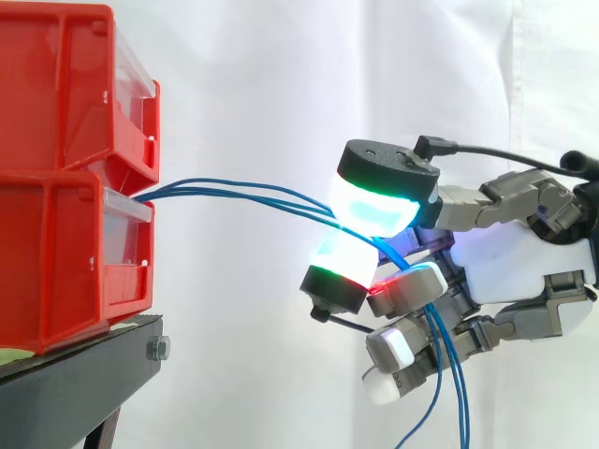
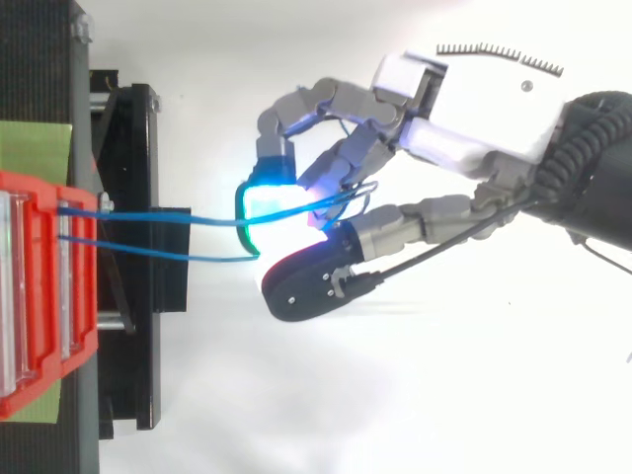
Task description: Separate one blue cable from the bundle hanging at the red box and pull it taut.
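Note:
Thin blue cables (image 1: 243,195) leave the lower drawer of the red bins (image 1: 65,178) and run right to my hand (image 1: 510,262). In the side view the strands pass between the green-glowing upper pad (image 1: 374,206) and the pad below it, then drop behind the lower fingers and hang down (image 1: 454,393). In the top view two blue strands (image 2: 168,221) cross from the red bins (image 2: 39,286) to my hand (image 2: 464,148); the upper runs straight, the lower sags slightly. My fingers are curled and pinch the cables.
The red bins sit on a black stand (image 1: 84,383) at the left. A white curtain (image 1: 281,84) hangs behind. Open room lies between the bins and my hand.

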`<act>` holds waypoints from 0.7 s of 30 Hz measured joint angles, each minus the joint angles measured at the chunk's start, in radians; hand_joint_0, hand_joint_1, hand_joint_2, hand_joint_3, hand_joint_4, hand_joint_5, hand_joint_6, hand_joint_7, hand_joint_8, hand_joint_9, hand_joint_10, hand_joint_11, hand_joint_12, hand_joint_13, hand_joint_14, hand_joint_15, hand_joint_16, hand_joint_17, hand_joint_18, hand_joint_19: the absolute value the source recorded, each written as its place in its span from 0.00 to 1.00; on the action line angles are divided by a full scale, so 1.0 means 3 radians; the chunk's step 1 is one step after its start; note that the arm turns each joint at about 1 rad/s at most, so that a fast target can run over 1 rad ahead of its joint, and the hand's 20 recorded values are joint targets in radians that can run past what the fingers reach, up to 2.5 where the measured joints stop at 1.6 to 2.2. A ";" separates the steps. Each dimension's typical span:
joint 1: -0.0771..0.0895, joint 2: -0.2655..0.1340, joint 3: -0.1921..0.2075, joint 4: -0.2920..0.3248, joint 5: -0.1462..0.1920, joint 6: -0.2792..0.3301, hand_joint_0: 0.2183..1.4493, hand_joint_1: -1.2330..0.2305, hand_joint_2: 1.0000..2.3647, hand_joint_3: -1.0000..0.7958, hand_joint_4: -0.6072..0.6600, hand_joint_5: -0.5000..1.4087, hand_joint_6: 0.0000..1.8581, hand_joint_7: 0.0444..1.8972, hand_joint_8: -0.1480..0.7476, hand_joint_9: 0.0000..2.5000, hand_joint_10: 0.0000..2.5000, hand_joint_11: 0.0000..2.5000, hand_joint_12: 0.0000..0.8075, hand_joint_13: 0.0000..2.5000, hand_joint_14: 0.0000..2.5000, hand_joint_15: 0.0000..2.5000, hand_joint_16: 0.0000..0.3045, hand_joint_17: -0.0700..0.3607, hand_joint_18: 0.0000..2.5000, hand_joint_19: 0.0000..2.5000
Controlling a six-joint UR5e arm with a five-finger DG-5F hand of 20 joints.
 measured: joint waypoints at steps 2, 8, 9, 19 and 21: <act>-0.0001 0.0020 0.0000 -0.0022 0.0047 -0.0012 0.21 0.28 0.00 0.28 0.58 0.18 0.48 0.60 0.48 0.48 0.04 0.55 0.47 0.37 0.01 0.35 0.15 0.41 0.28 0.22; -0.0001 0.0071 0.0000 -0.0073 0.0121 -0.0047 0.20 0.34 0.00 0.28 0.58 0.18 0.48 0.59 0.48 0.48 0.05 0.54 0.47 0.37 0.01 0.35 0.16 0.41 0.28 0.22; -0.0001 0.0075 0.0001 -0.0082 0.0125 -0.0050 0.21 0.36 0.00 0.28 0.58 0.18 0.48 0.59 0.49 0.48 0.04 0.54 0.48 0.37 0.01 0.35 0.16 0.41 0.28 0.22; -0.0001 0.0086 0.0000 -0.0152 0.0133 -0.0055 0.30 0.47 0.00 0.28 0.58 0.18 0.47 0.62 0.45 0.49 0.00 0.58 0.44 0.37 0.01 0.35 0.14 0.38 0.27 0.23; -0.0001 0.0087 0.0000 -0.0157 0.0133 -0.0056 0.32 0.44 0.00 0.28 0.58 0.18 0.47 0.66 0.44 0.49 0.00 0.58 0.44 0.37 0.01 0.35 0.14 0.38 0.27 0.23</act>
